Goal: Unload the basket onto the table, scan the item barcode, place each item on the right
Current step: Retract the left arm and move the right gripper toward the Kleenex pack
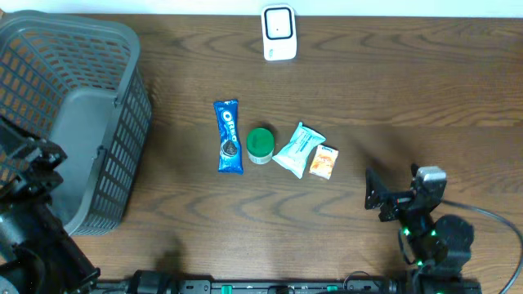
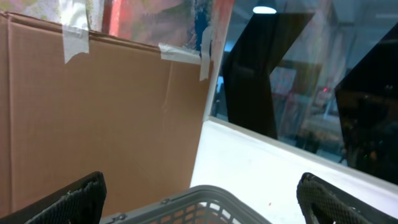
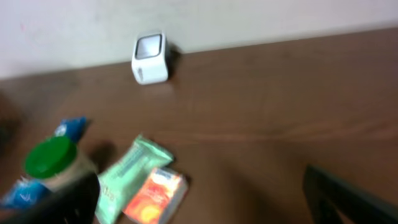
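At the frame's bottom corners, left end effector (image 1: 34, 162) released by basket (image 1: 90, 73), right end effector (image 1: 376, 196) released above tabletop (image 1: 409, 82)

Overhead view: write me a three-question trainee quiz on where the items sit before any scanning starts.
1. True or false: the Oreo packet lies on the table, outside the grey basket.
2. Which item lies nearest the right fingers? A) Oreo packet B) orange packet C) white scanner
3. Fill in: between the Oreo packet and the mint-green pouch stands the ___.

Key: 1 true; 2 B; 3 green-lidded jar.
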Controlling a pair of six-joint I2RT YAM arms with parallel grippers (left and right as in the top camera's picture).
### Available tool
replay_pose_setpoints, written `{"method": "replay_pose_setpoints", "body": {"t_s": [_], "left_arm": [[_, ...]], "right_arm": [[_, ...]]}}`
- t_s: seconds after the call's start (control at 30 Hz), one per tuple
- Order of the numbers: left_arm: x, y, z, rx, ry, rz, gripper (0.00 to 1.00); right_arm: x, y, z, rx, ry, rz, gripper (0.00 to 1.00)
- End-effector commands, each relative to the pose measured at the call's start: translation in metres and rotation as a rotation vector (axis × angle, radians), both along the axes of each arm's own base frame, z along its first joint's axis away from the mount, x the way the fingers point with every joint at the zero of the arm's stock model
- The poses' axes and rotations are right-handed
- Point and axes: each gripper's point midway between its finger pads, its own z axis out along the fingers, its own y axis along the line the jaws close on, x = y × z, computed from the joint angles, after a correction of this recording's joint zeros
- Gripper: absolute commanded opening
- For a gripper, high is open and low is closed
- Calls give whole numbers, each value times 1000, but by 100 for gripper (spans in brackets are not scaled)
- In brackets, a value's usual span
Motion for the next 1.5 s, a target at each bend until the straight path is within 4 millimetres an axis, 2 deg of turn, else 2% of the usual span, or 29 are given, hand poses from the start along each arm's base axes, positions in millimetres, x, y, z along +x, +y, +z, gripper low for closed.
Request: {"method": "replay_pose_setpoints", "body": {"t_s": [0.0, 0.17, 0.33, 0.37, 0.4, 0.5, 0.6, 0.67, 0.77, 0.87, 0.97, 1.07, 1.1, 1.13, 1.23, 1.3, 1.37, 1.47], "left_arm": [[-3, -5, 5, -8, -52, -55, 98], [-4, -5, 8, -8, -64, -54, 98], [-7, -5, 9, -7, -70, -54, 98], [-8, -5, 9, -7, -74, -54, 98], [-10, -4, 10, -8, -79, -54, 98], [-21, -4, 13, -8, -105, -54, 98], [-35, -3, 17, -10, -140, -54, 98], [-47, -2, 20, -10, -170, -54, 98], [-77, 0, 25, -13, -240, -54, 98], [-100, 1, 27, -14, -288, -54, 98], [-111, 2, 28, -15, -315, -54, 98], [-112, 2, 28, -16, -317, -55, 98], [-111, 2, 28, -15, -316, -55, 98], [-111, 1, 28, -15, -316, -56, 98], [-111, 1, 28, -14, -316, -57, 98], [-111, 1, 28, -14, -316, -57, 98], [-111, 1, 28, -14, -316, -57, 98], [-111, 1, 28, -20, -321, -60, 98]], "right_arm": [[16, 16, 36, 33, 127, 63, 99], [49, 55, 60, -29, 420, 122, 99], [65, 134, 66, -163, 678, 319, 99], [72, 148, 65, -177, 698, 347, 99], [75, 154, 63, -185, 705, 356, 99], [98, 184, 45, -188, 710, 399, 99], [118, 205, 34, -134, 692, 393, 99], [123, 216, 38, -96, 664, 432, 99], [141, 221, 51, -68, 575, 433, 99], [147, 223, 57, -62, 540, 438, 99], [152, 229, 62, 7, 536, 409, 99], [146, 226, 55, 127, 640, 276, 99], [144, 219, 49, 173, 686, 190, 99], [136, 199, 34, 275, 798, -36, 99], [98, 163, 4, 415, 1018, -435, 96], [85, 151, -3, 379, 1055, -509, 99], [85, 132, -5, 244, 1006, -519, 99], [83, 125, -15, 158, 1004, -500, 99]]}}
